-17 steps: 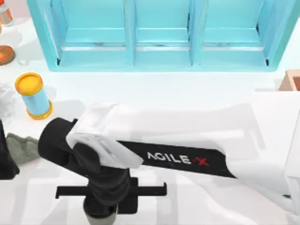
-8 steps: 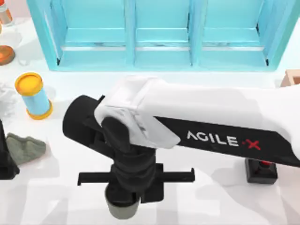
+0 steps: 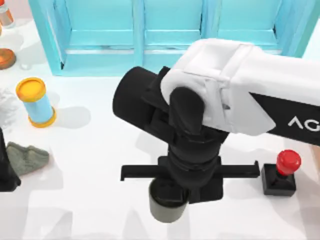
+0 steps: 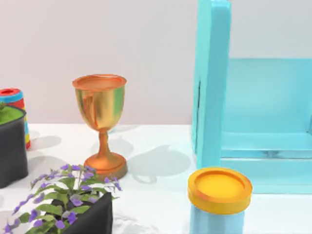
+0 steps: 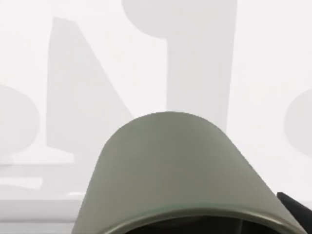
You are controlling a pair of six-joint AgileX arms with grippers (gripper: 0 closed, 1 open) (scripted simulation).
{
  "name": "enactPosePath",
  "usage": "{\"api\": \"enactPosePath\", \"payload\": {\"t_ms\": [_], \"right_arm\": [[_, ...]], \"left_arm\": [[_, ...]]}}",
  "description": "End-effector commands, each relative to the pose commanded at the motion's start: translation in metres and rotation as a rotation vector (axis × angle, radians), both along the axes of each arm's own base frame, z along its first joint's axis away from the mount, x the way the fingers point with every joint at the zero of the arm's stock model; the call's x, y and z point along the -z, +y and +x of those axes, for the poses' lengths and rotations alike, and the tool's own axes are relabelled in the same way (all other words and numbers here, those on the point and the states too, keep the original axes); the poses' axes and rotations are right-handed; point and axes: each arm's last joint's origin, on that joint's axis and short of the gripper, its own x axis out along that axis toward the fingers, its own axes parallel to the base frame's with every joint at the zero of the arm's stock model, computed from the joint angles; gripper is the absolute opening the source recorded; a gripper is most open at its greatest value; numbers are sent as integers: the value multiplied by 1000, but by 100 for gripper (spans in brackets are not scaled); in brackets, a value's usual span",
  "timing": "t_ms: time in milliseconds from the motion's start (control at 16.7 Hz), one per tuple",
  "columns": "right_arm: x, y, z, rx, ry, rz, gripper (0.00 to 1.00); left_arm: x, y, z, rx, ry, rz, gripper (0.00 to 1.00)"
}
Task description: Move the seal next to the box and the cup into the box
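The right gripper (image 3: pixel 172 196) grasps the cup (image 3: pixel 166 206) near the desk's front edge; the seal (image 3: pixel 281 173) stands right of it

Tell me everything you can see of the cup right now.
The cup is a plain dark olive-green cylinder, matte, no handle. In the top view it hangs under the right gripper, near the table's front edge, left of the seal. The gripper's body covers much of its mouth. The right wrist view shows its smooth wall and rim up close.
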Motion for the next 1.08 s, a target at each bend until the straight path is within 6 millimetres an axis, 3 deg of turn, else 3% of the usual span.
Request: {"api": "enactPosePath", "payload": {"t_ms": [240, 420, 600, 780, 1080], "right_arm": [[0, -1, 2, 5, -1, 0, 0], [1, -23, 25, 48, 3, -8, 0], [3, -68, 62, 94, 16, -27, 0], [4, -125, 91, 108, 24, -34, 0], [-2, -218, 107, 6, -7, -22, 0]], "left_arm": [[0, 0, 0, 0, 0, 0, 100], [0, 0, 0, 0, 0, 0, 100], [0, 0, 0, 0, 0, 0, 100], [0, 0, 0, 0, 0, 0, 100], [0, 0, 0, 0, 0, 0, 100]]}}
